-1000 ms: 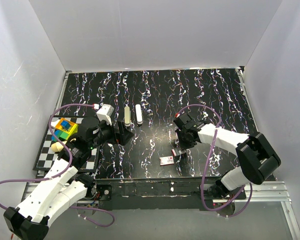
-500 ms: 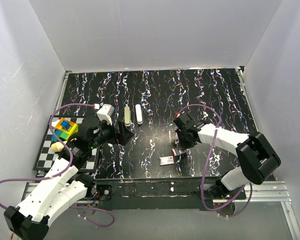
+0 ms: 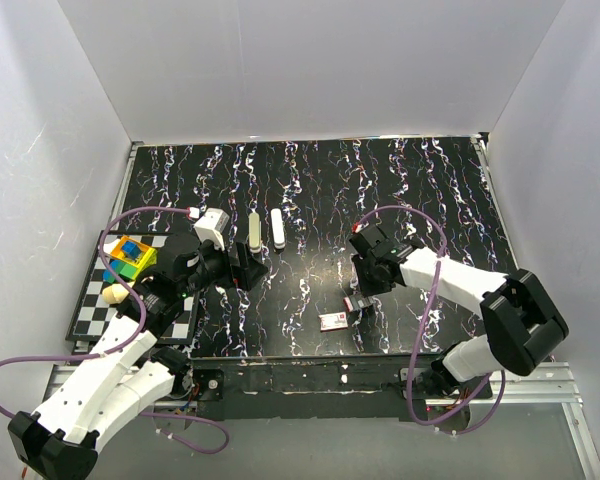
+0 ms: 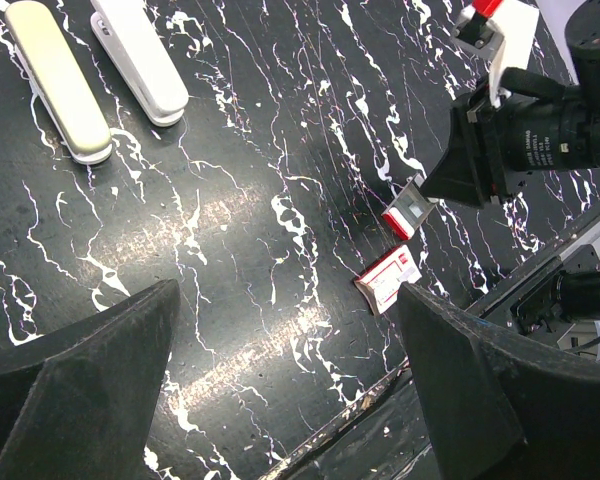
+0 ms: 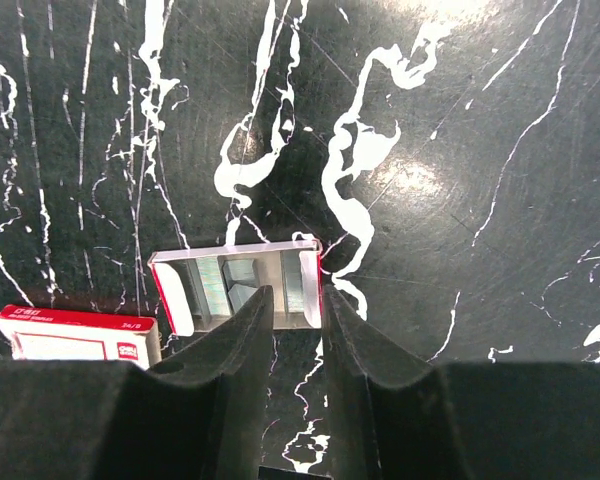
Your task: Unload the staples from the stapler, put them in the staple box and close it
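Beige stapler [image 3: 253,232] and white stapler [image 3: 277,229] lay side by side on the tabletop [image 3: 400,180], left of centre, both closed and in the same spots as a second earlier. Left claw [image 4: 288,300] hung just in front of them, fingers spread wide, nothing held, no change. Open staple tray [image 5: 235,290] sat well to the right near the front edge, with the red staple box [image 3: 333,320] just beside it; neither had shifted. Right claw [image 5: 295,310] was over the tray's right end with a narrow gap between its fingers; couldn't tell whether it gripped the tray. Right arm's elbow had drifted slightly outward.
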Action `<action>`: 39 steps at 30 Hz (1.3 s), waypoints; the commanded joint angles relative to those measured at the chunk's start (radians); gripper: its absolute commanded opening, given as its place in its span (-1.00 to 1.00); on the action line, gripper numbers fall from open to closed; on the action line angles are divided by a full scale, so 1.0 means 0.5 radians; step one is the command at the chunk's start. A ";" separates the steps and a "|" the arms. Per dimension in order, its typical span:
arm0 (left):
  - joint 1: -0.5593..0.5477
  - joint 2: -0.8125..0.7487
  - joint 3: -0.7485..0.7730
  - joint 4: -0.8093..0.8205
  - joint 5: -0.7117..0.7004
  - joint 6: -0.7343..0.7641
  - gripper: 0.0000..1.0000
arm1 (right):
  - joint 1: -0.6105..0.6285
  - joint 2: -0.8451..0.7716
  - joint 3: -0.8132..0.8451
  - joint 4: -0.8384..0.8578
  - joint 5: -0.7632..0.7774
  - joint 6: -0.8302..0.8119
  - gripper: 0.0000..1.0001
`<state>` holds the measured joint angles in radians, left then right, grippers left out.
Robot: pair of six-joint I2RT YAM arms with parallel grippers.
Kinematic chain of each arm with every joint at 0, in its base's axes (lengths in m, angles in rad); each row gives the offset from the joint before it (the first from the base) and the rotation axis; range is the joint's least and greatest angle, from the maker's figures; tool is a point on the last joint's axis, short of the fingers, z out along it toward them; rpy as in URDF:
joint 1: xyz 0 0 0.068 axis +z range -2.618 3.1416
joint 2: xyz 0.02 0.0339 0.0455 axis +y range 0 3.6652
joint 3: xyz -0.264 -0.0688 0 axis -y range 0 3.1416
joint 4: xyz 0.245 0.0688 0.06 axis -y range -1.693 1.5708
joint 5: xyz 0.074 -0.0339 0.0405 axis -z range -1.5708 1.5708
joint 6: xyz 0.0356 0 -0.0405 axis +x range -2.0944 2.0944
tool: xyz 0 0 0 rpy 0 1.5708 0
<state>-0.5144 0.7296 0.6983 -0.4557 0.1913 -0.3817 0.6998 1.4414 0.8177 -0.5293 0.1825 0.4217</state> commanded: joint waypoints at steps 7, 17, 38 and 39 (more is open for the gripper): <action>-0.008 -0.020 0.002 0.006 -0.018 0.024 0.80 | -0.019 -0.112 0.077 -0.070 0.101 0.016 -0.31; -0.008 -0.020 -0.001 0.006 -0.021 0.027 0.81 | -0.050 -0.054 0.049 -0.015 0.077 0.019 -0.45; -0.008 -0.005 0.005 0.006 -0.024 0.027 0.81 | -0.065 0.065 0.006 0.074 -0.018 0.013 -0.51; -0.008 -0.005 0.005 0.006 -0.027 0.024 0.81 | -0.062 0.069 0.003 0.080 -0.015 0.013 -0.52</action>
<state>-0.5144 0.7296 0.6983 -0.4557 0.1909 -0.3779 0.6735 1.4689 0.8215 -0.5190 0.1799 0.4217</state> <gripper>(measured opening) 0.905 0.248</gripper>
